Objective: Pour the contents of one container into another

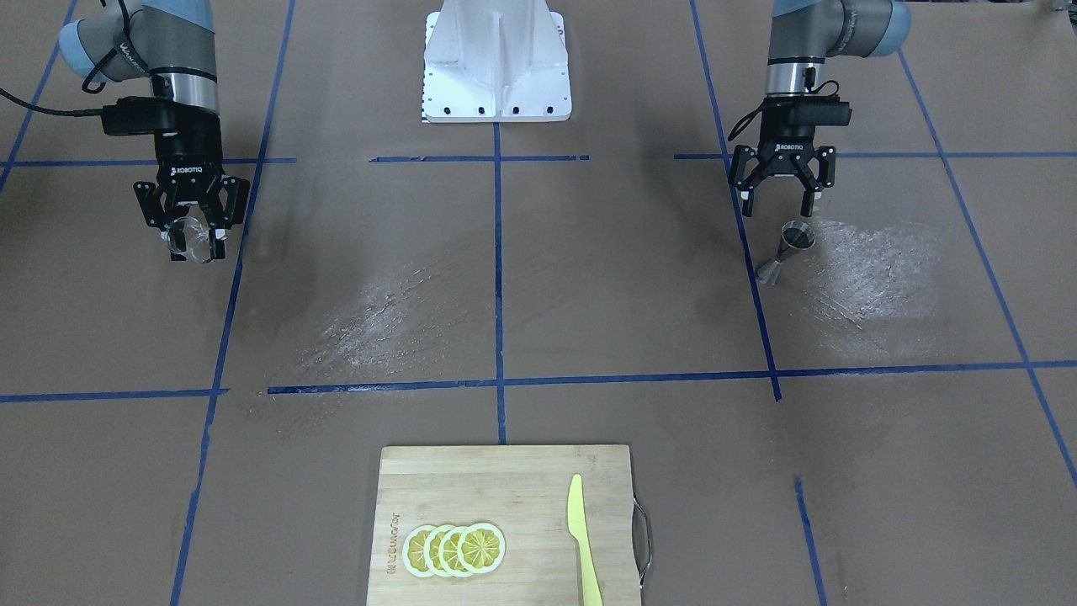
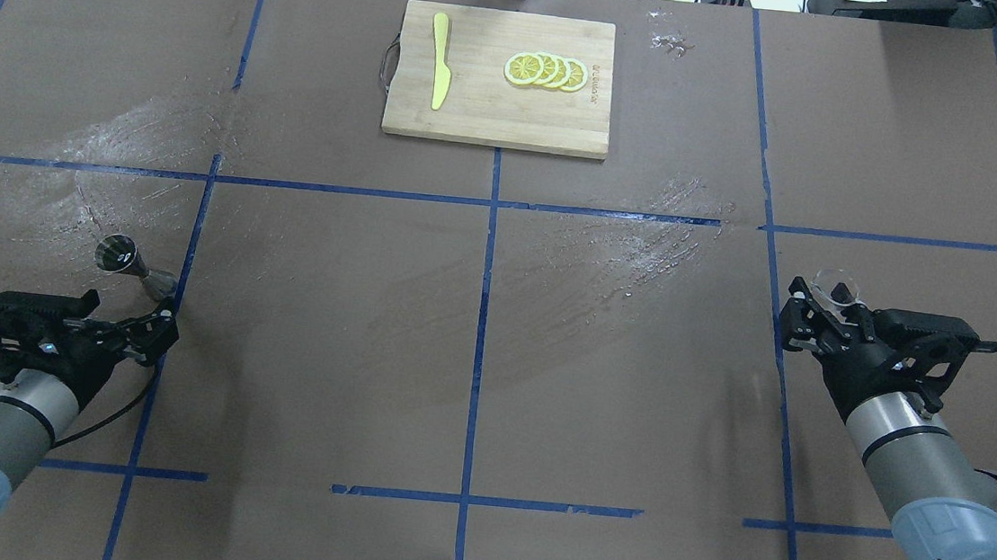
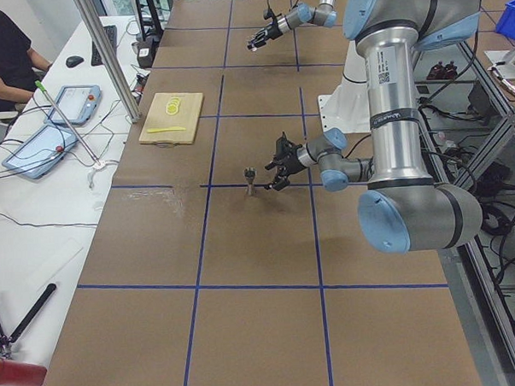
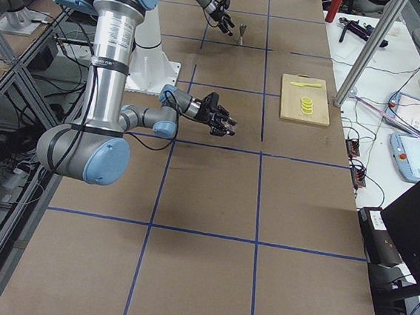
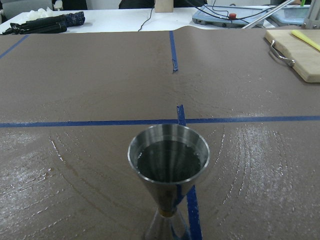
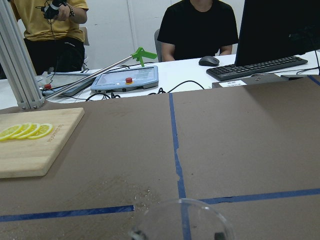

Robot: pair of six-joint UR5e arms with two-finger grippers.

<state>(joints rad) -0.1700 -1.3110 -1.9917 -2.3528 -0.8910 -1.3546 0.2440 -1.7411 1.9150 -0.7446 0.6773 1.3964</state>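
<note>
The container, a small clear glass tumbler [image 1: 188, 237], sits tilted between the fingers of my right gripper [image 1: 193, 236], which is shut on it. From overhead, the tumbler [image 2: 837, 288] pokes out past the right gripper [image 2: 830, 302]. Only its rim [image 6: 183, 219] shows at the bottom of the right wrist view. The steel jigger [image 1: 787, 249] stands upright on a blue tape line on the table. My left gripper [image 1: 778, 204] hangs open just behind it, apart from it. The left wrist view looks down into the jigger's dark upper cup [image 5: 168, 162].
A wooden cutting board [image 2: 477, 116] with lemon slices [image 2: 546, 70] and a yellow knife [image 2: 438, 73] lies at the far middle edge. Pale wet smears [image 2: 637, 247] mark the brown table cover. The white robot base [image 1: 496, 63] is between the arms. People sit beyond the far edge.
</note>
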